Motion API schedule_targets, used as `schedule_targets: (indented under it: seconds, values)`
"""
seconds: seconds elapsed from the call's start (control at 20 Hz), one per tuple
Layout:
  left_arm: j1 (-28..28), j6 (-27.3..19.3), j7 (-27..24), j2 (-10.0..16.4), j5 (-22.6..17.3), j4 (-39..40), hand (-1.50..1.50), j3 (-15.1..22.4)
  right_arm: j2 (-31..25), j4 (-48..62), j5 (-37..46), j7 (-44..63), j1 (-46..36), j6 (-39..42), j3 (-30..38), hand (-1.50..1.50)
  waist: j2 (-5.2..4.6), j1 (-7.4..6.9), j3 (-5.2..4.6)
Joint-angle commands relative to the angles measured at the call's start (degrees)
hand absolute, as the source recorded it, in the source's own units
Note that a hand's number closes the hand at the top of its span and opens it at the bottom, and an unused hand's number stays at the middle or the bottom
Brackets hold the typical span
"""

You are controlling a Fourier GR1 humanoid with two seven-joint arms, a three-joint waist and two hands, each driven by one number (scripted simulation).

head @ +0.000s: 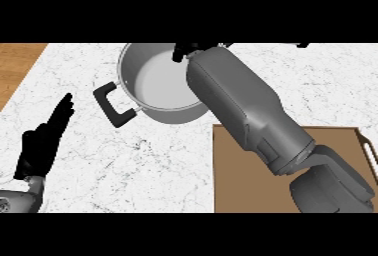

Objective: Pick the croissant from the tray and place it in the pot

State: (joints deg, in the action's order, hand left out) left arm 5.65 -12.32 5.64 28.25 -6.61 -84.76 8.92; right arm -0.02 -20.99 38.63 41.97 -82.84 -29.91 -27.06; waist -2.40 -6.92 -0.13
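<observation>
right robot hand [184, 50] apparently above pot [176, 115], mostly hidden; left robot hand [40, 142] straight-fingered

A white marble counter [148, 165] with fine grey veining fills nearly the whole view, from 9 o'clock across to 3 o'clock and down to 6 o'clock. At 10 to 11 o'clock a wedge of brown wood-grain surface [18, 65] lies beside the counter's slanted left edge, widest at the top and narrowing downward. At 1 o'clock, on the top edge, sits a small dark shape [303, 45], too little showing to identify.
</observation>
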Motion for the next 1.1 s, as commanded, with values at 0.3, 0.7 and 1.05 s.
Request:
schedule_targets:
  seconds: [0.3,0.7,1.05]
  values:
    - [-0.3,0.1,-0.4,-1.3,1.0,-1.0,0.00,1.2,0.0,3.7,-8.3,-10.3,1.7,-6.0,7.1,-1.50,-0.72,-2.11,0.05]
    - [0.1,0.1,0.1,-1.5,0.9,0.7,0.00,0.3,0.0,-4.1,-14.3,-22.1,2.6,-21.7,13.1,-1.50,-0.06,-0.60,0.18]
    - [-0.4,-1.1,1.2,-3.0,2.4,-0.3,0.00,1.4,0.0,-6.6,-25.8,-29.8,3.1,-19.4,18.5,-1.50,0.65,0.65,0.13]
